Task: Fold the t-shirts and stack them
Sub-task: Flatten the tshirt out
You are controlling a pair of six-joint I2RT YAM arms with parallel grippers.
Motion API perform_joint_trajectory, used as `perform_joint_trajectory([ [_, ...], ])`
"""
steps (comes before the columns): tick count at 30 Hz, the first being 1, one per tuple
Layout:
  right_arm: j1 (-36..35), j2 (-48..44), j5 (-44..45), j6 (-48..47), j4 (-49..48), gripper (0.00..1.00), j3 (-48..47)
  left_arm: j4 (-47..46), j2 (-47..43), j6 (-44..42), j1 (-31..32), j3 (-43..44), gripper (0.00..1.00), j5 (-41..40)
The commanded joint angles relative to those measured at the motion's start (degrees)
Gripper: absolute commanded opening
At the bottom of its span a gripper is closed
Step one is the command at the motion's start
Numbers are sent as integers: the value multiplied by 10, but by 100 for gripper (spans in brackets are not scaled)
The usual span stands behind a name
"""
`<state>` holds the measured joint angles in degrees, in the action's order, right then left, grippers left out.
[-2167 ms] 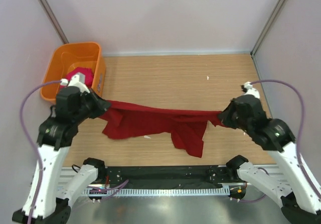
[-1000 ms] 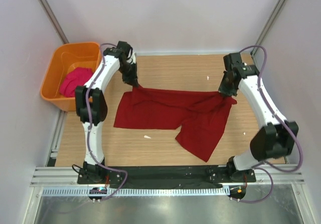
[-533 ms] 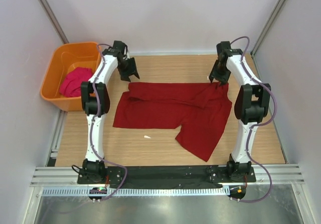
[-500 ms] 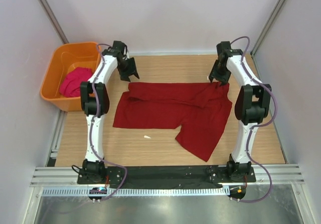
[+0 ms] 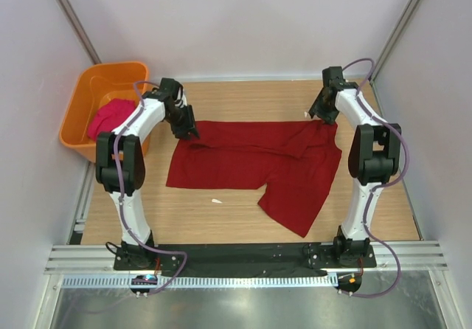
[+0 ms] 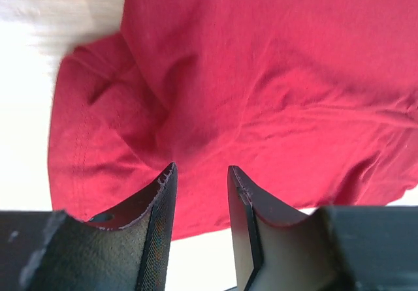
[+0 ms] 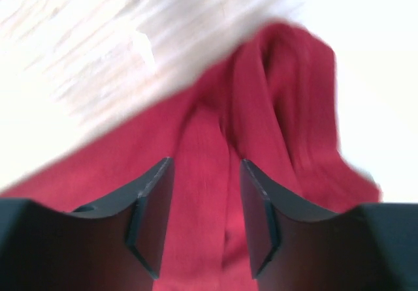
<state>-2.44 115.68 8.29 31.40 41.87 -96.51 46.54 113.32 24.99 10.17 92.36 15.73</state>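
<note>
2 shirts: red shirt (image 5: 251, 163) lies spread on table (image 5: 243, 100), one flap trailing toward near edge. L gripper (image 5: 184, 128) over its far-left corner, R gripper (image 5: 322, 115) over far-right; both w/ fingers apart, nothing pinched. Pink shirt (image 5: 110, 117) bunched in 1 tub (image 5: 78, 99), far left.

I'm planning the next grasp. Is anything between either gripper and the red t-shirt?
Nothing visible. The left gripper and right gripper hang open over the far corners of the red t-shirt, with only bare cloth showing below each.
</note>
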Motion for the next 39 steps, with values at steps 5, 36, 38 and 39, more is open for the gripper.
perform_joint_trajectory([
  [5, 5, 75, -10, -27, -62, 45, -44, -17, -51, -16, 5, -27, 38, 25],
  [36, -1, 46, -18, -35, -26, 1, -53, -28, -95, -10, -23, -113, 23, -77],
  [38, -1, 43, -21, -36, -25, 1, -52, -55, -107, 7, -51, -135, 23, -51],
  [39, -1, 43, -22, -36, -23, 1, -51, -61, -98, 21, -59, -134, 24, -27],
])
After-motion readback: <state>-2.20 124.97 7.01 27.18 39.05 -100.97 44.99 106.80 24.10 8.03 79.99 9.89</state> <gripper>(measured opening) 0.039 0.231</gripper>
